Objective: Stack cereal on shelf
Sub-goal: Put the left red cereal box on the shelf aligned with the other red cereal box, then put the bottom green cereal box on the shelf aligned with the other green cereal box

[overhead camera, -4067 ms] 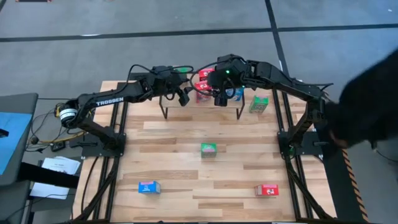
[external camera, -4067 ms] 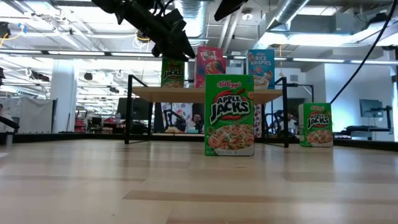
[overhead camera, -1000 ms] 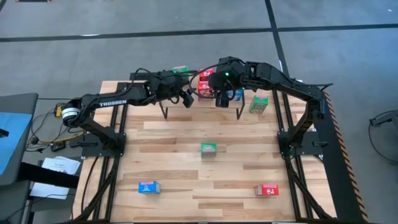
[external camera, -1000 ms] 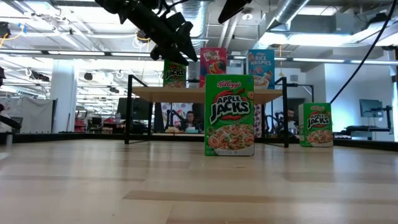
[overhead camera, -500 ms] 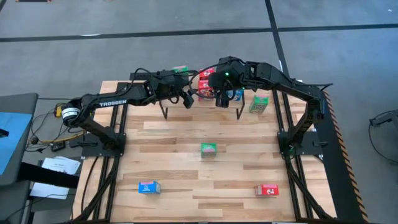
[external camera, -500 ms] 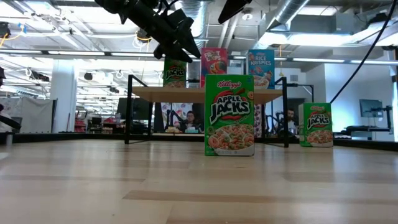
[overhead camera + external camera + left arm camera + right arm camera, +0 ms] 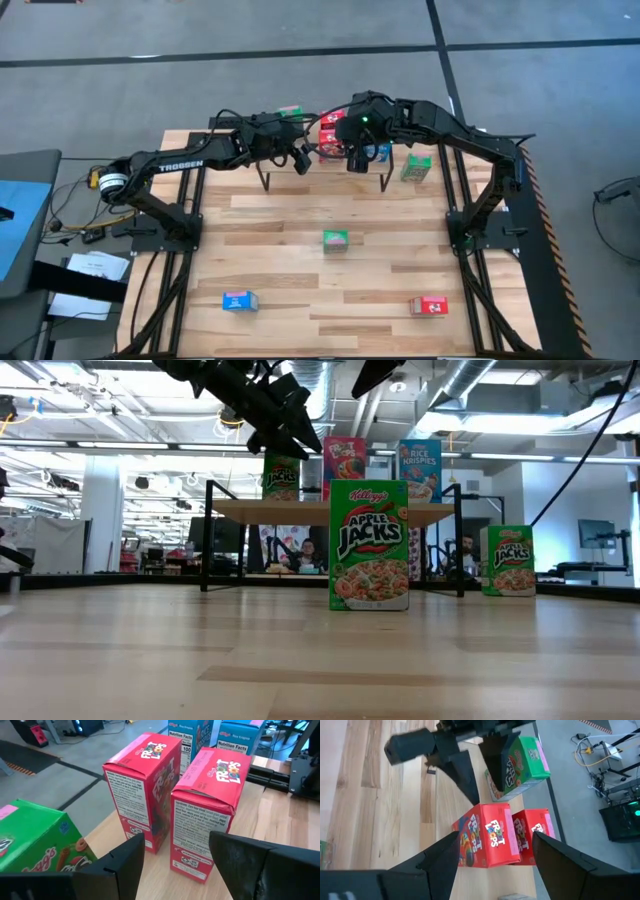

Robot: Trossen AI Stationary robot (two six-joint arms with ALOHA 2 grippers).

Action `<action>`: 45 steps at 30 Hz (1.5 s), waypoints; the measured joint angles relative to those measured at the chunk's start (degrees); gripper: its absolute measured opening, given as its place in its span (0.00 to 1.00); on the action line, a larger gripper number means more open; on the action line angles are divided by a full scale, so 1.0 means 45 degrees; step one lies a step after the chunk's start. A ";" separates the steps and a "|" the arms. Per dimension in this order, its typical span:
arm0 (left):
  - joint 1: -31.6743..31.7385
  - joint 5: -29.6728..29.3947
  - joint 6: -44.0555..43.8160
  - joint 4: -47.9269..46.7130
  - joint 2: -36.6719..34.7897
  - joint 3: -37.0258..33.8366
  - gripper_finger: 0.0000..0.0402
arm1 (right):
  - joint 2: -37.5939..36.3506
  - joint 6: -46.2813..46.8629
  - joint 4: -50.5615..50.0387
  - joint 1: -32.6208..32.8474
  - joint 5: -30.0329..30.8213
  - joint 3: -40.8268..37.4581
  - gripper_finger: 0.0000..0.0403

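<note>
Table, slatted wood. Shelf at 12 o'clock edge carries a green box, two red boxes and blue ones. L gripper spread, empty, facing the reds. R gripper also spread, empty, above them. Loose on table: green at centre, green at 2, blue at 7, red at 5.
</note>
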 joint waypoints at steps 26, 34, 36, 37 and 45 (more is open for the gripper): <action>-0.0170 0.0396 0.0136 -0.3808 -0.4729 0.0010 0.53 | -0.0211 0.4357 -0.3385 0.2480 -0.0044 -0.0010 0.67; -0.0175 0.1477 -0.0369 -0.4208 -0.6040 0.0010 0.53 | -0.0207 0.6230 -0.3661 0.4240 -0.0789 -0.0282 0.67; -0.0175 0.1648 -0.0391 -0.4327 -0.6192 0.0010 0.53 | -0.0187 0.6724 -0.3822 0.4637 -0.0811 -0.0321 0.67; -0.0175 0.1687 -0.0471 -0.4377 -0.6243 0.0010 0.53 | -0.0205 0.7026 -0.3765 0.4813 -0.0806 -0.0347 0.67; -0.0175 0.1697 -0.1112 -0.4945 -0.6196 0.0010 0.53 | -0.0211 0.8495 -0.3810 0.5771 -0.0978 -0.0993 0.67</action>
